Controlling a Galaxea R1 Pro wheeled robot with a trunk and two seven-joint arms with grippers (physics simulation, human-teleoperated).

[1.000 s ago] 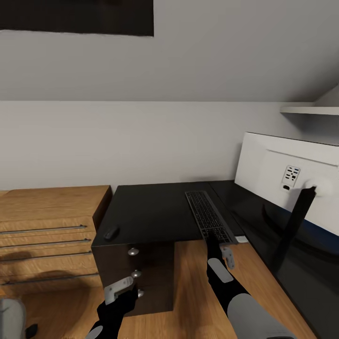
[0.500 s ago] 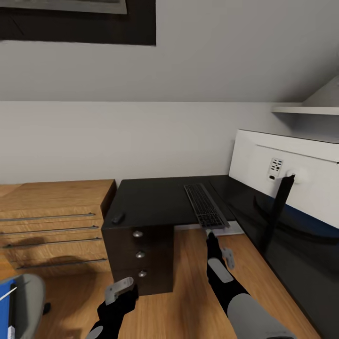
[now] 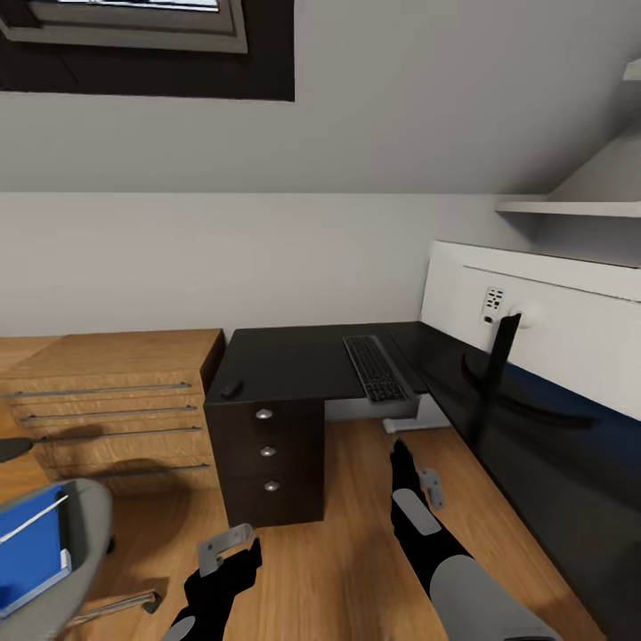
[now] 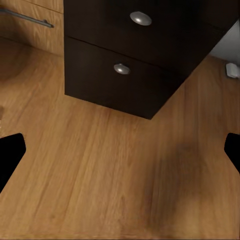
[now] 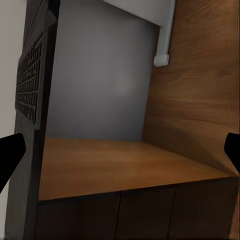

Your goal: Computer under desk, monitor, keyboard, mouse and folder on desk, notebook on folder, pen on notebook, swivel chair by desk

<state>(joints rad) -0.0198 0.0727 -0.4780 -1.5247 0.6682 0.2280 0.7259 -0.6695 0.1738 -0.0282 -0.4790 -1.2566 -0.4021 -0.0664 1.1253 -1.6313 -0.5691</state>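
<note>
Both tools hang low over the wooden floor with jaws spread and nothing in them, the left tool (image 3: 230,545) and the right tool (image 3: 417,472). The robot has backed away from the worktop (image 3: 294,365), bringing the swivel chair (image 3: 80,534) with its blue folder (image 3: 31,547) into view at the left. Farther off, the mouse (image 3: 231,388) and keyboard (image 3: 375,367) lie on the worktop beside the monitor (image 3: 534,329), so I judge the folder comes next.

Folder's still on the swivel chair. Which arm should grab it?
Probably the left. The blue folder lies on the swivel chair at the robot's left, nearer the left end effector; the right end effector points toward the desk.
</note>
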